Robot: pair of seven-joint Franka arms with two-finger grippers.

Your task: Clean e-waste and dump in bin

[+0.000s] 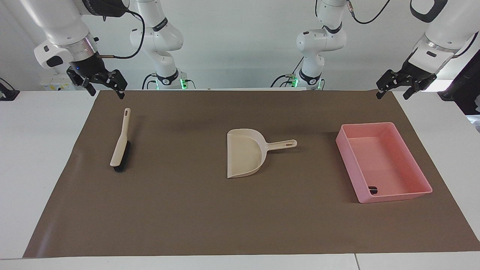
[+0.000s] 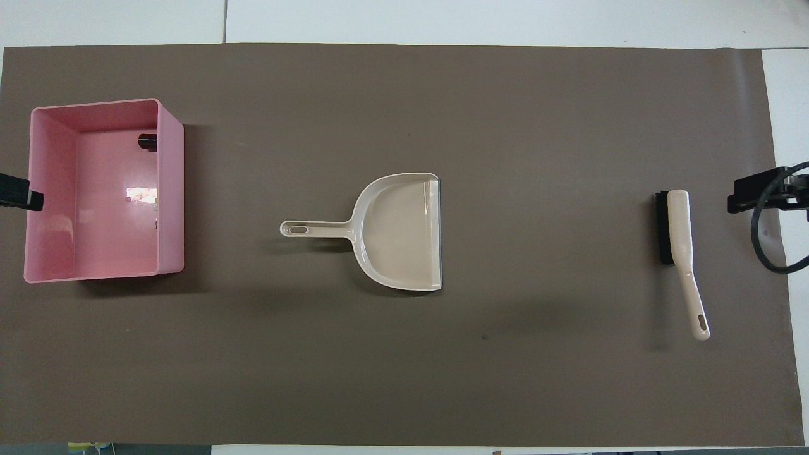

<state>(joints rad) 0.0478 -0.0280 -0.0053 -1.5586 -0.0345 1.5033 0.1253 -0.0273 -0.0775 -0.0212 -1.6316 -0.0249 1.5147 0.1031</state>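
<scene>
The pink bin (image 1: 347,165) stands at the left arm's end of the mat, also seen in the overhead view (image 2: 170,196). A dark cylinder part (image 1: 373,190) lies inside it, in the corner farthest from the robots (image 2: 148,141). The white part with the orange label does not show. My left gripper (image 1: 392,93) hangs open and empty in the air over the mat's edge by the bin; only its tip (image 2: 16,197) shows from above. My right gripper (image 1: 106,92) hangs open and empty over the mat's corner near the brush, at the overhead view's edge (image 2: 755,193).
A beige dustpan (image 1: 245,152) (image 2: 398,230) lies at mid-mat, its handle toward the bin. A beige brush with black bristles (image 1: 120,142) lies at the right arm's end (image 2: 679,240). A brown mat (image 1: 187,210) covers the white table.
</scene>
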